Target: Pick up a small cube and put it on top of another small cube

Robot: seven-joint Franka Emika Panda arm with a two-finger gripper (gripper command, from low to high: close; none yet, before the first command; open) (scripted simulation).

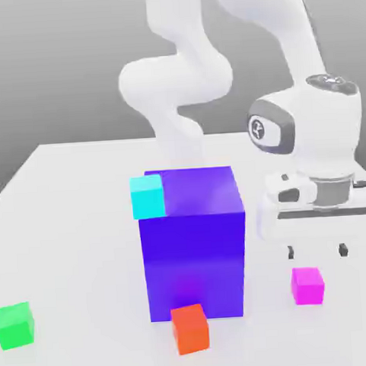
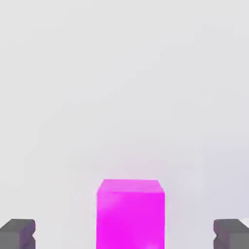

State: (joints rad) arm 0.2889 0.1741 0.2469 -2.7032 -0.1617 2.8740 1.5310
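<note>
Cubes are sitting across the white table [image 1: 57, 186] in the exterior view: a big blue-purple cube [image 1: 194, 250] at the centre, a small cyan cube [image 1: 147, 196] against its 10 o'clock top corner, a small orange-red cube [image 1: 190, 328] at its 6 o'clock, a small green cube [image 1: 15, 325] far out at its 8 o'clock, and the small magenta-pink cube [image 1: 308, 285] at its 4 o'clock. The hand view is giving none of that spread, but it is showing the magenta-pink cube [image 2: 130, 214] close up, squarely between the two dark fingertips [image 2: 18, 233]. This cube is resting flat on the table, equal-sided, with no long axis. The gripper [image 1: 318, 250] is hovering just above it, pointing straight down, jaws spread fully wide, gripping and touching nothing.
</note>
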